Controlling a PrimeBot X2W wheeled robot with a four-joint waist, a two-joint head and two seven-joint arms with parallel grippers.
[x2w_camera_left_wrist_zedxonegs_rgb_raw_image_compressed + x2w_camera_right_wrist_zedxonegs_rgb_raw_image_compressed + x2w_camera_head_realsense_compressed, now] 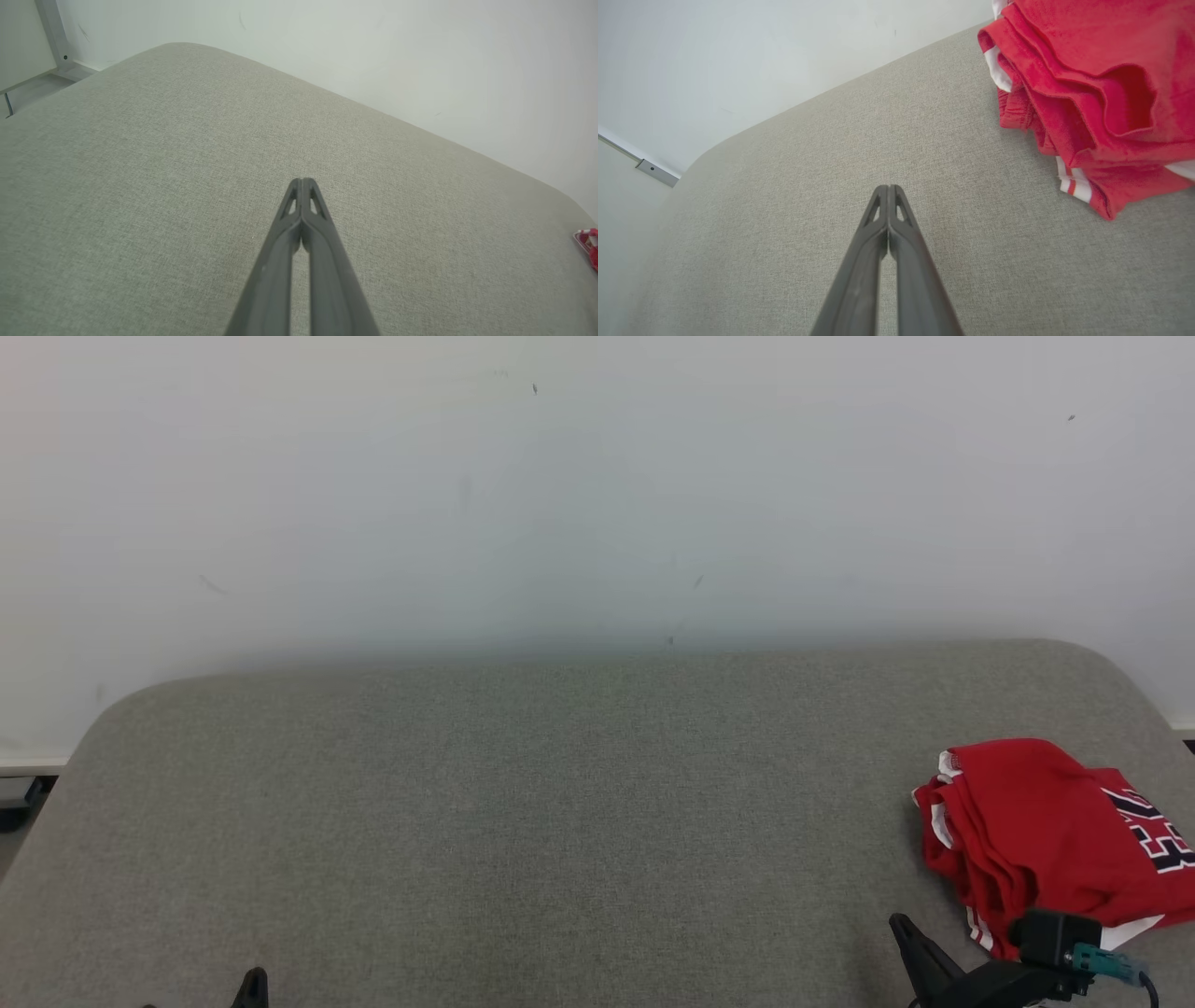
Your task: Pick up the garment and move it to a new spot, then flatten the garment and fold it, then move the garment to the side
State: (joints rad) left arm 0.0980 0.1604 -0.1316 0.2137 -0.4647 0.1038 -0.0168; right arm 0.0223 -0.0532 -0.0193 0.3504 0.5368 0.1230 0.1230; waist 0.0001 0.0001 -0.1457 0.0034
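Right gripper point(888, 187) and left gripper point(302, 181) jaws closed, empty; garment point(1036, 831), lower right, should be gripped at bunched folds.

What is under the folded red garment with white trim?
The folded red garment with white trim lies directly on the grey fabric-covered surface. Its own layers are stacked; whether anything else lies beneath them is covered.

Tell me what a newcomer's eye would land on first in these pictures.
The red garment stands out first: a folded bundle with white trim and dark numerals, lying at the right end of the grey padded surface. Next comes the right gripper, shut and empty, pointing past the garment's left side without touching it. The left gripper, also shut, hangs over bare grey fabric far from the garment.
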